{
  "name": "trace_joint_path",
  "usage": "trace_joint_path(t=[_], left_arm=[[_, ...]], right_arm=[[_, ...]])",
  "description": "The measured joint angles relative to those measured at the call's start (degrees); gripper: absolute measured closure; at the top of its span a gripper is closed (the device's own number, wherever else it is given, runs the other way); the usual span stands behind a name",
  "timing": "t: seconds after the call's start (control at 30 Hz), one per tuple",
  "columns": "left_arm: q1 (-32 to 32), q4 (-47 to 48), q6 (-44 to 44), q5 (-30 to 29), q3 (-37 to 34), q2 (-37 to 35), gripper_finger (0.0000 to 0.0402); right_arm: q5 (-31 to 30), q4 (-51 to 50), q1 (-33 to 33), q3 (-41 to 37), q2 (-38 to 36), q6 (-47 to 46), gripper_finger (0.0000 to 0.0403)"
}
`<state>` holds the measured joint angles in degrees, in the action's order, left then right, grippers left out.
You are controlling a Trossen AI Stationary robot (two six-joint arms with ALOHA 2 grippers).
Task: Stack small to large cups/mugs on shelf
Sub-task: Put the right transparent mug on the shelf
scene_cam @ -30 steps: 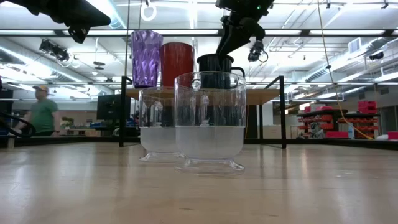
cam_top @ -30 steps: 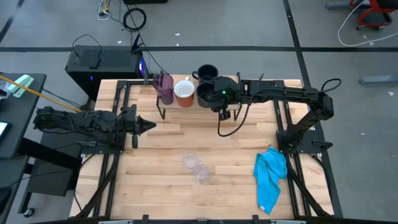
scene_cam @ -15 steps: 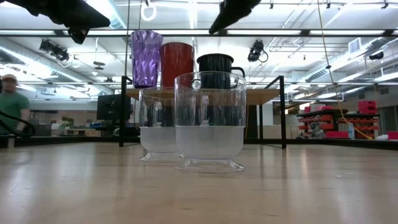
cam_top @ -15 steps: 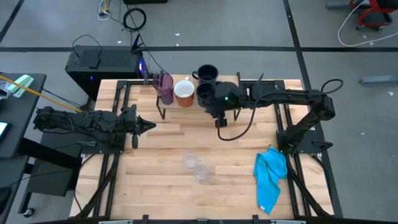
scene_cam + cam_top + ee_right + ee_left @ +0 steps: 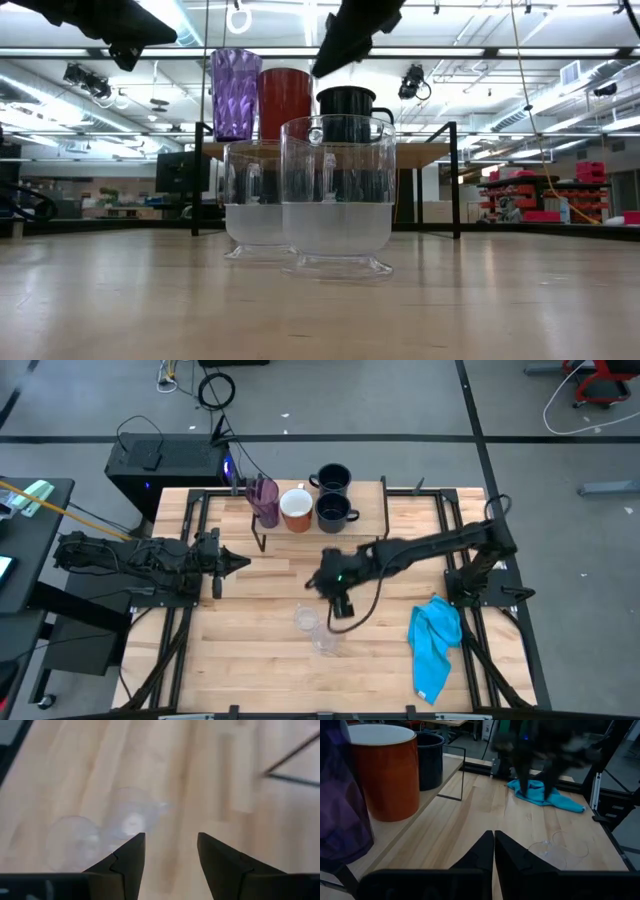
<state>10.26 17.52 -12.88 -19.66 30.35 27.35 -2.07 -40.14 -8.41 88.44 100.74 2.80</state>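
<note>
My right gripper [image 5: 167, 862], jaws spread and empty, hovers mid-frame above two small clear cups [image 5: 315, 628]; they probably touch, so gripping one could topple its neighbour.

Bright, even light falls from the ceiling strips [image 5: 300, 50] above me. My right arm [image 5: 540, 750] smears with motion blur; shadows on the bench [image 5: 270, 585] stay soft.

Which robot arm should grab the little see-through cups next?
The right one, probably. The right gripper hangs open beside the two clear cups, fingers apart. The left gripper is shut and waits at the table's left side.
</note>
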Motion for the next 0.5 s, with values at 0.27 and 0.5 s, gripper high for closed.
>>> trace_joint_path(t=[0.27,0.5], left_arm=[[0.0,0.9,-0.9,0.0,0.0,0.0,0.0370],[0.0,1.3,-1.1,0.0,0.0,0.0,0.0378]], right_arm=[[9.2,1.7,-6.9,0.0,6.3,-3.3,0.0215],[9.3,4.8,-13.0,0.0,8.8,-1.6,0.0222]])
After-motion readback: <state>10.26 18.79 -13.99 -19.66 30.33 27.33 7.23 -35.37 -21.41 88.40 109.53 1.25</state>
